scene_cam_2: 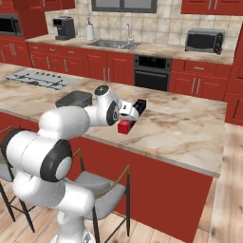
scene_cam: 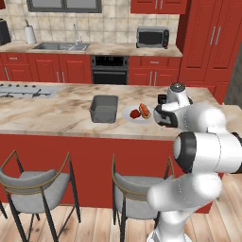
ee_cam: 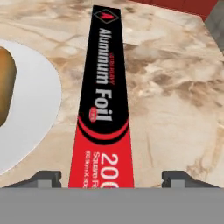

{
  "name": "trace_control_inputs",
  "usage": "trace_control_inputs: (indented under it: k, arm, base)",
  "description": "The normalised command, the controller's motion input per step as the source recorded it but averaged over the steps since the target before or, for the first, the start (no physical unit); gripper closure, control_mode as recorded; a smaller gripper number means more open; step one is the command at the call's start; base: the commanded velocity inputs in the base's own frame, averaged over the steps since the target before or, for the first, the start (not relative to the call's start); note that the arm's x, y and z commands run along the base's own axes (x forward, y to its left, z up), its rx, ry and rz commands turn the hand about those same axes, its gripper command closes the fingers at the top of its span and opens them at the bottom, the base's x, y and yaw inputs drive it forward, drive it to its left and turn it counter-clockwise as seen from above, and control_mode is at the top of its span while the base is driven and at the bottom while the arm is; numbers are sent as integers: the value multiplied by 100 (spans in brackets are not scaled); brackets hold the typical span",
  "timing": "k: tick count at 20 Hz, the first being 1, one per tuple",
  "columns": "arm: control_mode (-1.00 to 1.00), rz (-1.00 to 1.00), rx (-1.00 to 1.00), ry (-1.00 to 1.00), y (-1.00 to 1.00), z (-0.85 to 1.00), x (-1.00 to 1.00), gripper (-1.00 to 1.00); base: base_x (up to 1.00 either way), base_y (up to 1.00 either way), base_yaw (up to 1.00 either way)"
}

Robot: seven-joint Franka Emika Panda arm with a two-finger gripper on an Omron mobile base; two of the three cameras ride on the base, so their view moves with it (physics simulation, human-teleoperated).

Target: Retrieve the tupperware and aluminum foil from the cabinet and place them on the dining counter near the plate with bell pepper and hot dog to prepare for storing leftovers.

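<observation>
The aluminum foil [ee_cam: 104, 100], a slim black box with red ends, lies flat on the dining counter [ee_cam: 175, 100] just right of the white plate [ee_cam: 26, 118]. My gripper [ee_cam: 116, 177] is open and straddles the box's near red end, with a gap on each side of it. In the right base view the aluminum foil [scene_cam_2: 128, 121] pokes out under my hand. The plate [scene_cam: 137, 113] carries the bell pepper [scene_cam: 135, 114] and the hot dog [scene_cam: 145, 111]. The dark grey tupperware [scene_cam: 104, 108] stands on the counter just left of the plate.
Two grey-seated stools [scene_cam: 35, 186] stand at the counter's near side. A cooktop [scene_cam: 23, 90] sits at the counter's far left. Behind are the sink [scene_cam: 61, 46], oven [scene_cam: 109, 70], toaster oven [scene_cam: 152, 37] and shut red wall cabinets [scene_cam: 158, 5].
</observation>
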Motion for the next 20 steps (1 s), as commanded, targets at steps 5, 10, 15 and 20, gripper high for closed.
trace_control_inputs:
  k: [5,10,15,20]
  arm:
    - [-100,-6,0,-3,7,68,-100,-100]
    - [-100,-6,-4,-11,14,97,-100,-100]
    - [-100,-7,-12,-22,33,94,-80,-100]
    - [-100,-3,-14,-29,55,97,-78,-100]
  base:
    - [0,0,0]
    - [0,0,0]
    - [0,0,0]
    - [0,0,0]
